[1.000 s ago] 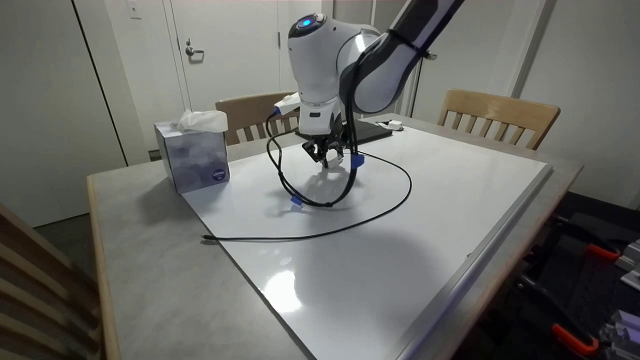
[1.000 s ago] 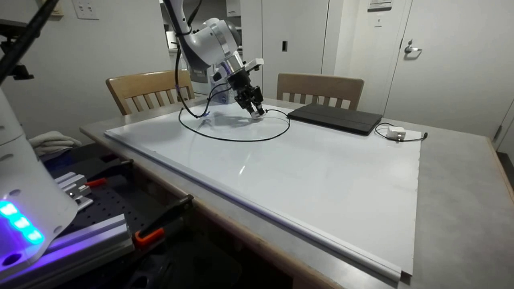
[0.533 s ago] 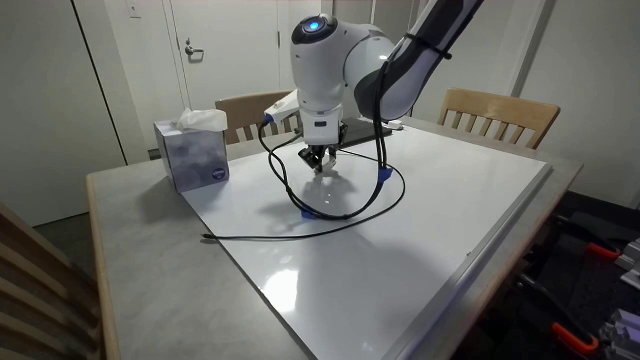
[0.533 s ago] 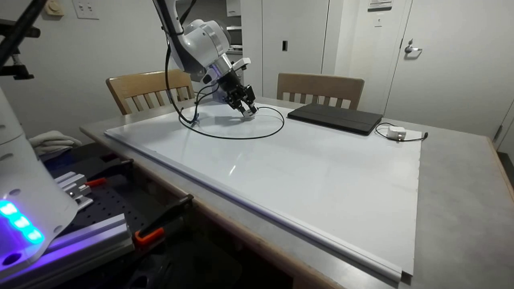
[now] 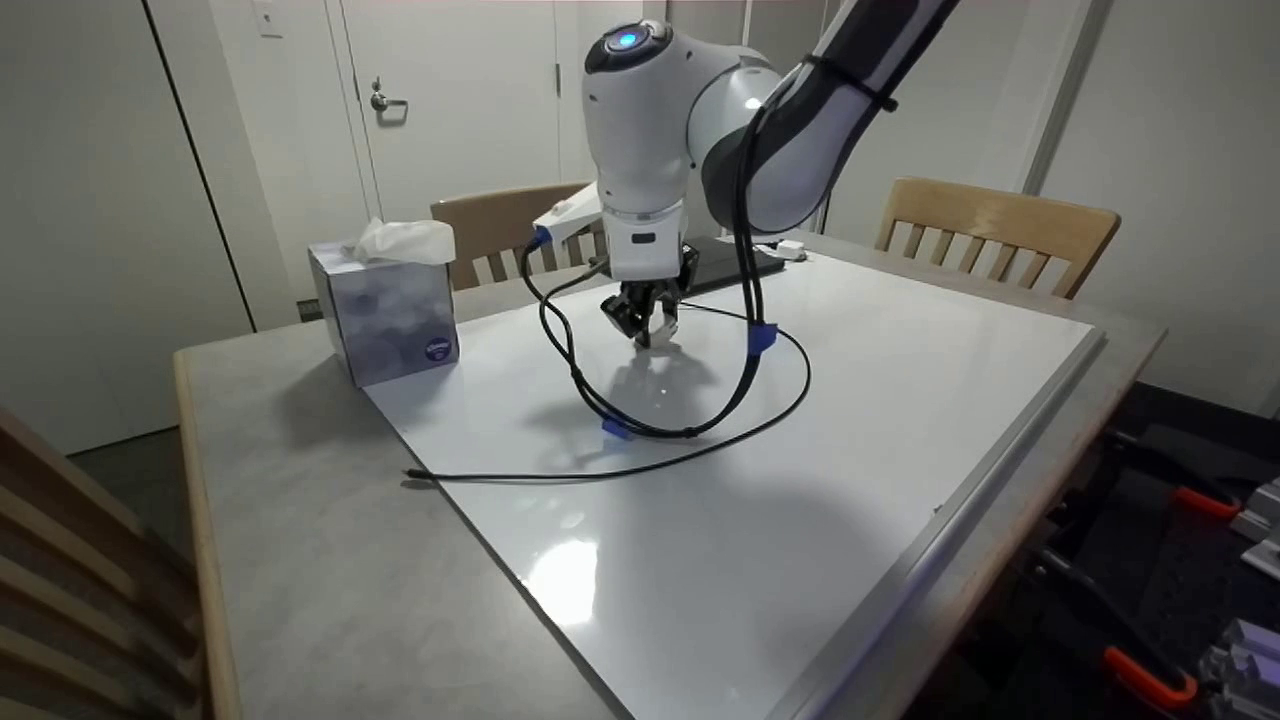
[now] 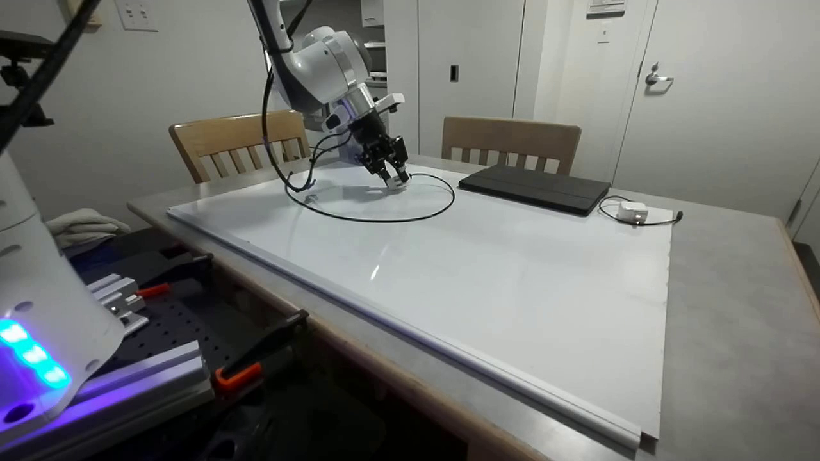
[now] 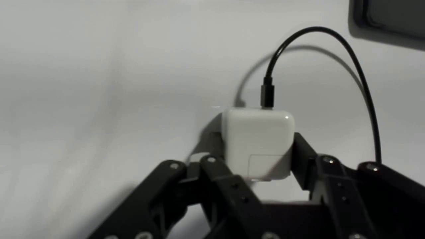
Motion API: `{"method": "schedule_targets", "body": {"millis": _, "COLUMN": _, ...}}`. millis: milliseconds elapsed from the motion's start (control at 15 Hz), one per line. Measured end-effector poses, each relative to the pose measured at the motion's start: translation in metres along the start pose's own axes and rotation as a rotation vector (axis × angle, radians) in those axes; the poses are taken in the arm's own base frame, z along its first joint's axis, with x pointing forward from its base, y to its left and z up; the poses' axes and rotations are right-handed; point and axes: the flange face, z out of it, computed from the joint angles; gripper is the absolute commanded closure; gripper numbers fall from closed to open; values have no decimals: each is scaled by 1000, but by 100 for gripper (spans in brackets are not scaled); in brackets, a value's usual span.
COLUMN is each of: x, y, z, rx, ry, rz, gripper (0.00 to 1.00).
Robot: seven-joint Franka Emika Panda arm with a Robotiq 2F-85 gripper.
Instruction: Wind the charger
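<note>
Gripper (image 7: 259,149): clamped around white charger block (image 7: 259,132)
White charger block: probably light, hard, slick; best held by sides
Black cable (image 7: 318,29): arching ahead of gripper, likely springy; best pinched mid-length

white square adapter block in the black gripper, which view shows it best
The wrist view: the white square adapter block appears large there, with the thin black cable plugged in. Both exterior views show it small, partly hidden by the black gripper.
</note>
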Motion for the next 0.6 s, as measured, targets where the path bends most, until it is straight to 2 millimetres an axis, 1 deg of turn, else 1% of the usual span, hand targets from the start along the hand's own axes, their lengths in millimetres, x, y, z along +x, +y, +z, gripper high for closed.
{"method": "schedule_targets", "body": {"millis": 200, "x": -4, "y": -14, "z": 2, "rx": -63, "ry": 47, "rz": -50, "gripper": 75}}
{"method": "schedule_targets", "body": {"millis": 333, "x": -4, "y": -25, "z": 3, "rx": -121, "ry": 45, "rz": -95, "gripper": 75}}
{"method": "schedule_targets", "body": {"millis": 600, "x": 5, "y": -40, "z": 5, "rx": -219, "ry": 26, "rz": -158, "gripper": 75}}
